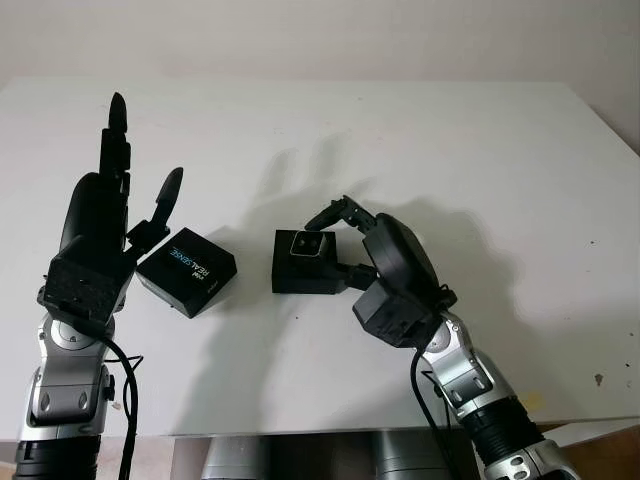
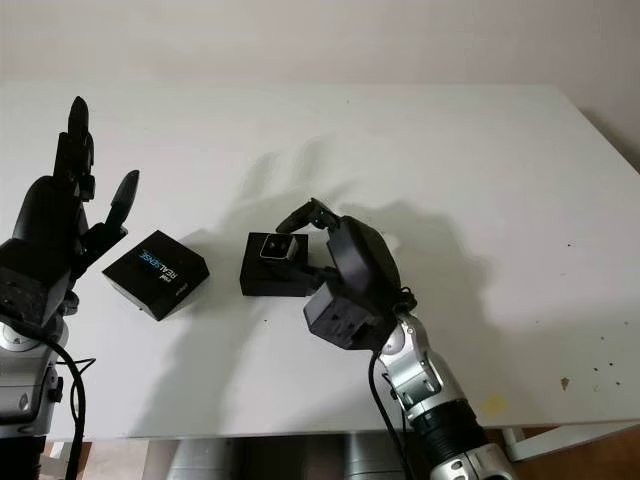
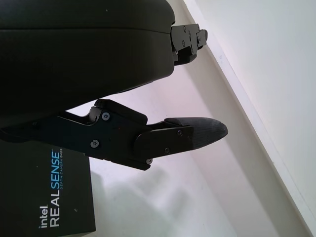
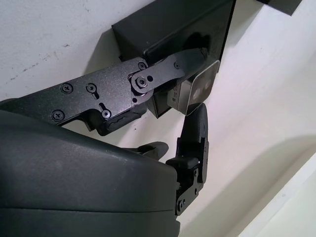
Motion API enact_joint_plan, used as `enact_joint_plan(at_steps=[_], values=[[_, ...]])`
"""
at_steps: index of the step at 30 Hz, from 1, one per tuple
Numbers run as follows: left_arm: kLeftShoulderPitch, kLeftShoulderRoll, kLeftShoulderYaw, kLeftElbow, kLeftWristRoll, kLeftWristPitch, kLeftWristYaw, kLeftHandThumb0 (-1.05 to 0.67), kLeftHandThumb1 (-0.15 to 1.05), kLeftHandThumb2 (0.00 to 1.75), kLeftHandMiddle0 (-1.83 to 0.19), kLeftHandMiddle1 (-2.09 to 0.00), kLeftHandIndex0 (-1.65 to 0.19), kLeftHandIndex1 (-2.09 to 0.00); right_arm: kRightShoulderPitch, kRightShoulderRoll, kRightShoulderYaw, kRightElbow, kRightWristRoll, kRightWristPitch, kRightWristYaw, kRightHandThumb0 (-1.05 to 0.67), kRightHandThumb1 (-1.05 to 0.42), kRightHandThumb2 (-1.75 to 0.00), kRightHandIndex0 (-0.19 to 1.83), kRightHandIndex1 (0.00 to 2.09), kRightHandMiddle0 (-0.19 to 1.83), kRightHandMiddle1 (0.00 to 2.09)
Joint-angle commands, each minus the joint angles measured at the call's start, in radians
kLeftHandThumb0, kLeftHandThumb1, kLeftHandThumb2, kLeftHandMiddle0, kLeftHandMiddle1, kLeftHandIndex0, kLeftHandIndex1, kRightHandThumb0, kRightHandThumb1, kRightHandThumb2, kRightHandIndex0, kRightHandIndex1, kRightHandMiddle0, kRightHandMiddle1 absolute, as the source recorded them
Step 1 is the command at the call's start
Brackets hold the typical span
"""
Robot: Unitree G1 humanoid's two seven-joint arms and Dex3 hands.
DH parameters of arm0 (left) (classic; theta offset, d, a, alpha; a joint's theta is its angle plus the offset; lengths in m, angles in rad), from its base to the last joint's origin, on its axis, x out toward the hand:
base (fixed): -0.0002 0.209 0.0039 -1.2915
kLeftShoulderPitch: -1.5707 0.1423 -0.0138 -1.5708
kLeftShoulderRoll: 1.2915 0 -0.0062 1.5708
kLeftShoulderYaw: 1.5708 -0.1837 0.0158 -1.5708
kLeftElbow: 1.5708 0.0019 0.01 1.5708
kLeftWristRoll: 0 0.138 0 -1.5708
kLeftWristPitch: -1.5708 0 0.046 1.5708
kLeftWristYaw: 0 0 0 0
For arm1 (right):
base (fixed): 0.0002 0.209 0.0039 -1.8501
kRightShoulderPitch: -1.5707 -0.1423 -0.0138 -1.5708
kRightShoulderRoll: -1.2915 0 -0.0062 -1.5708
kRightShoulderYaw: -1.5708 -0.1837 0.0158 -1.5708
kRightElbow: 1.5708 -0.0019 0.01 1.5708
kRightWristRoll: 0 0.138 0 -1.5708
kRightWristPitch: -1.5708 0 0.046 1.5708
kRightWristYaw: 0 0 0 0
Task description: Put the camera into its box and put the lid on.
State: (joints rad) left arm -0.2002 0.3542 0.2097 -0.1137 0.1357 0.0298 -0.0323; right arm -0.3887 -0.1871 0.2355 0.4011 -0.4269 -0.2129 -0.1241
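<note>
Camera [image 1: 306, 243], small silver block with a dark lens face, is held over the open black box [image 1: 303, 262] near the middle of the white bench [image 1: 480, 180]; it isn't seated in the box's top recess yet. My right hand [image 1: 345, 240] is on it: fingers [image 4: 192, 126] curl around the camera, one along its side, one across the top, so I'm gripping the camera at the box. Judgement: rigid metal body, light, smooth sides, could slip or cock in the recess; lens face is the fragile bit, so hold by the short side walls, not the front. The box is stiff card and light, so it may slide on the bench if I push sideways.

Lid [image 1: 187, 270], black with REALSENSE print, lies flat just beside the box on my left, apart from it. Judgement: light, stiff, best pinched by opposite edges. My left hand [image 1: 120, 200] is raised above the lid, open, holding nothing, fingers [image 3: 192, 133] pointing up and away from the bench.
</note>
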Motion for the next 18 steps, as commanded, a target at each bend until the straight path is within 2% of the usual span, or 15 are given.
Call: enact_joint_plan(at_steps=[1,15,18], values=[[0.002,-0.002,0.003,-0.016,-0.002,0.005,0.006,-0.62,1.05,0.5,0.16,-0.05,0.15,-0.06,-0.02,0.001,-0.023,0.016,0.038,-0.007,0.023,-0.44,-0.97,-0.06,0.38,0.04,0.33,1.47],[0.004,-0.004,0.004,-0.025,-0.002,0.027,0.011,-0.64,1.05,0.49,0.14,-0.06,0.15,-0.06,-0.042,0.014,-0.068,0.08,0.164,-0.049,0.106,-0.45,-0.97,-0.05,0.35,0.04,0.31,1.51],[0.004,-0.002,0.001,-0.025,0.001,0.024,0.011,-0.63,1.05,0.49,0.14,-0.06,0.15,-0.06,-0.053,0.008,-0.075,0.109,0.195,-0.091,0.143,-0.45,-0.97,-0.05,0.35,0.04,0.31,1.51]])
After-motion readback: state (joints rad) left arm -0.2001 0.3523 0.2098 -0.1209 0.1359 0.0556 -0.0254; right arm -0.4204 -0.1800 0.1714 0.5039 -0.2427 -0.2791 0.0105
